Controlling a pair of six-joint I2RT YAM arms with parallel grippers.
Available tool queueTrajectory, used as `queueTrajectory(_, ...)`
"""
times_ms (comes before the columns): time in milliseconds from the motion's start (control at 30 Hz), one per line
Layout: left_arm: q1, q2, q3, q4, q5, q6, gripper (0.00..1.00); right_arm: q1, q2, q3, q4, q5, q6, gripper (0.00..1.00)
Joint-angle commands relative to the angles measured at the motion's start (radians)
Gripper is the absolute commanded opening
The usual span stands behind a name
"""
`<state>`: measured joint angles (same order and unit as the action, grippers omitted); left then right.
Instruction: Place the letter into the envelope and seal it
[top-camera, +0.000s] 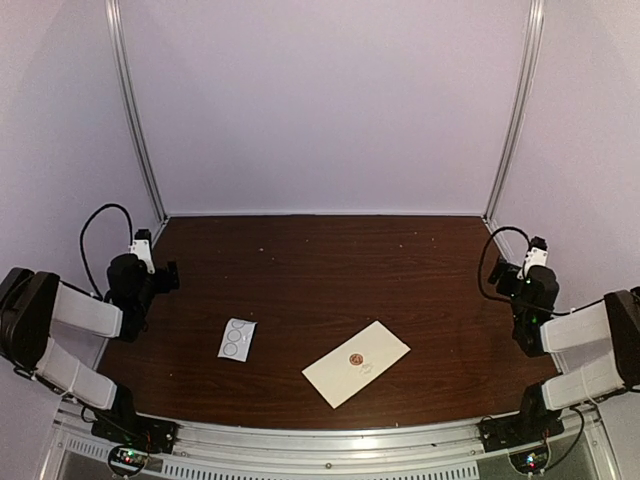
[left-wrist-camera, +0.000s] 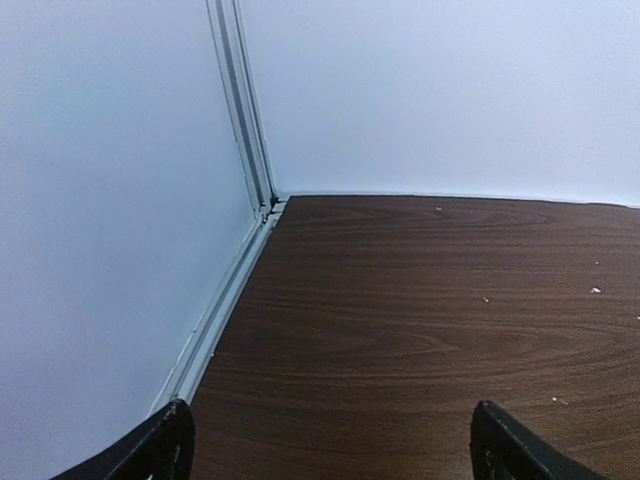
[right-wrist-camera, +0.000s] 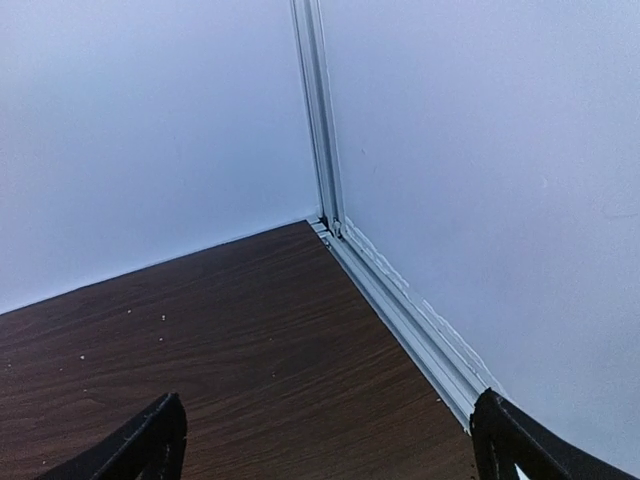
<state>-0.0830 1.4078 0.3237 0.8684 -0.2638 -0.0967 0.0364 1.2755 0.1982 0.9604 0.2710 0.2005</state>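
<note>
1. Left fingers (left-wrist-camera: 160, 448) stand spread wide and hold nothing, framing bare wood by the far-left corner. Right fingers (right-wrist-camera: 150, 445) are equally wide and empty, facing the far-right corner.
2. Between the arms, near the front edge of the counter (top-camera: 300, 265), we find the envelope (top-camera: 378, 350) lying flat at a slant, well apart from both arms.
3. Its flap looks folded down under a small round brownish seal (top-camera: 355, 358) at the middle. We see no loose letter, so we judge it is inside.
4. What could go wrong: if that seal was pressed only lightly, the springy flap may lift. A re-press with hard fingers could skid the thin paper over the smooth wood or crease it.
5. Materials: the envelope is cream matte paper, a long rectangle. The counter is dark wood-grain dotted with pale specks. A small white sticker card (top-camera: 236, 340) with round outlines lies left of the envelope.
</note>
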Motion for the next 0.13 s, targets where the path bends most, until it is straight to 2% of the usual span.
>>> queueTrajectory(0,0.003,-0.012,0.000,0.067,0.029,0.024,0.98,0.019,0.000,0.003,0.076,0.039,-0.036,1.00)
queueTrajectory(100,0.002,-0.011,0.001,0.065,0.013,0.020,0.98,0.022,0.000,0.001,0.081,0.037,-0.041,1.00)
